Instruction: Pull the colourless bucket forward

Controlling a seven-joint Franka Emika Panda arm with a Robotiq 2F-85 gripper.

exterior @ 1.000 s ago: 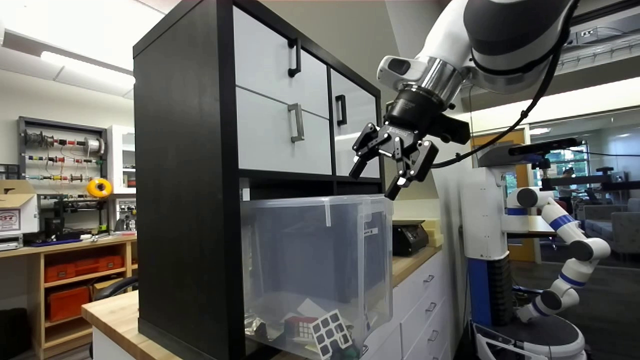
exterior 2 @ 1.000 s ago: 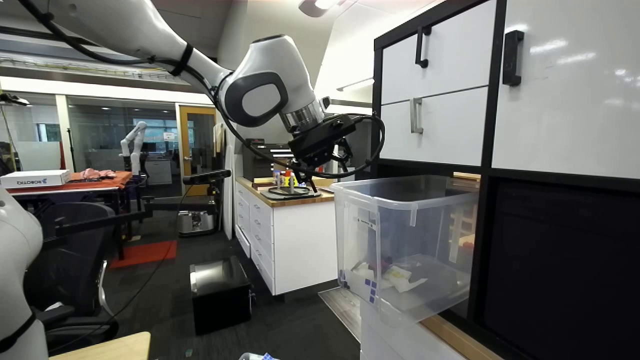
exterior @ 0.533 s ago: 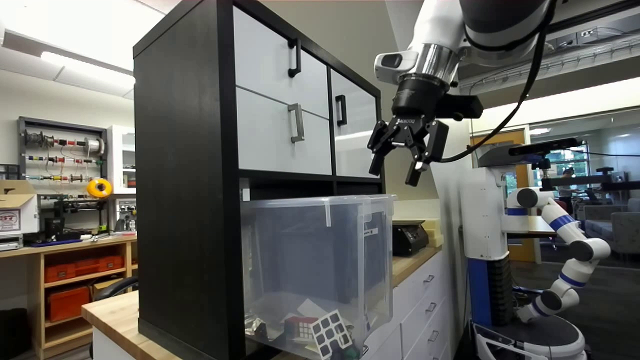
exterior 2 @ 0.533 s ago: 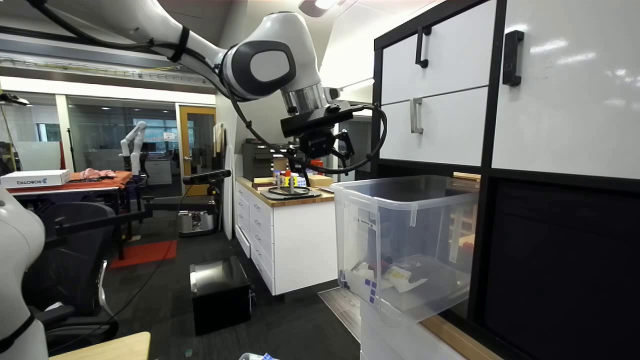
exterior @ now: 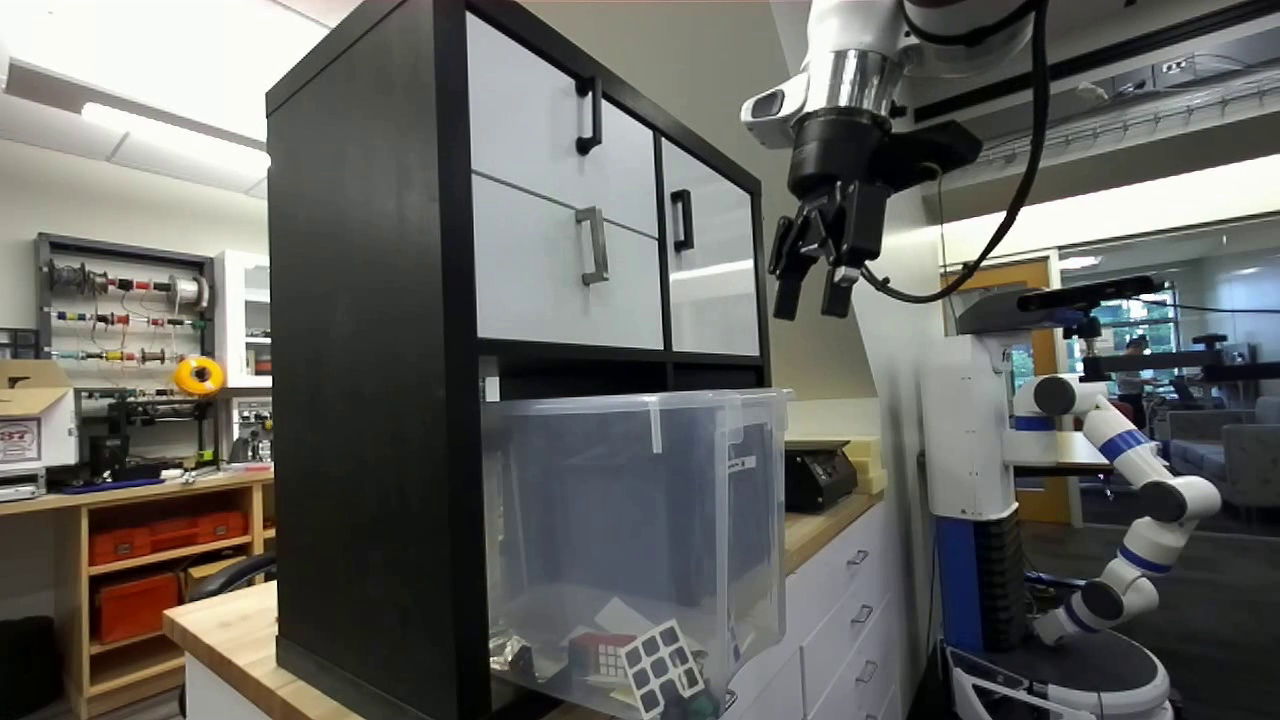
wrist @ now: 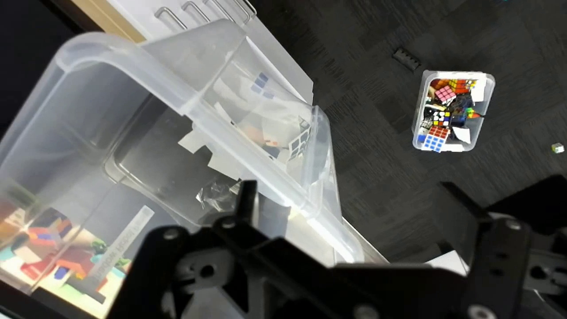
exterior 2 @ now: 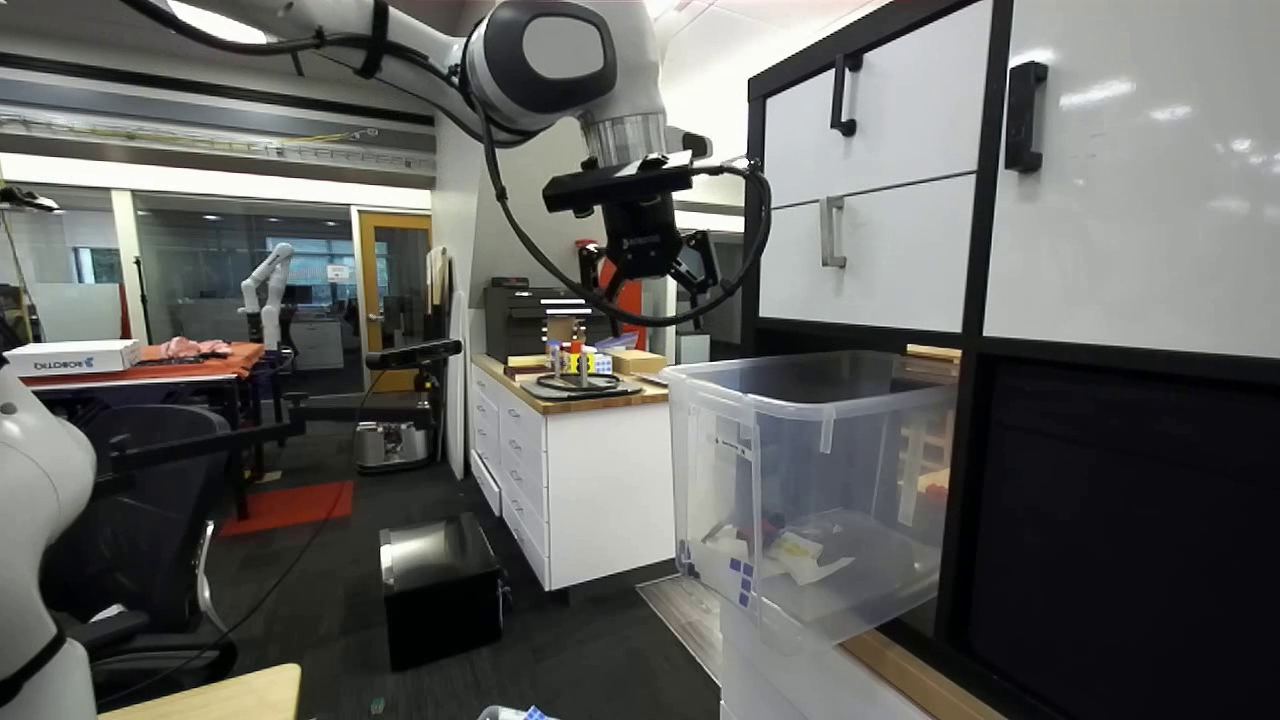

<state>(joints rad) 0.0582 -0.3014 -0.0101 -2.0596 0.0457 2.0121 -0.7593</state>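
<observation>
1. My gripper (exterior: 812, 300) is released, its two fingers spread apart and pointing down.
2. The clear bin (exterior 2: 800, 470) juts out from a lower opening in the black cabinet (exterior: 370, 350), below the white drawers (exterior: 560, 270).
3. I hang above the bin's front end, near it; in an exterior view a gap shows between my fingertips (exterior: 787, 300) and its rim (exterior: 600, 404).
4. Through the bin's walls I see a black-and-white checkered piece (exterior: 662, 668), paper scraps (exterior 2: 805, 565) and crumpled foil (wrist: 215, 197).
5. In the wrist view one of my fingers overlaps the bin, while the other shows against the dark floor (wrist: 376, 190), where a small tub (wrist: 476, 126) holds puzzle cubes (wrist: 445, 94).
6. The cabinet stands on a wooden worktop (exterior: 225, 625).
</observation>
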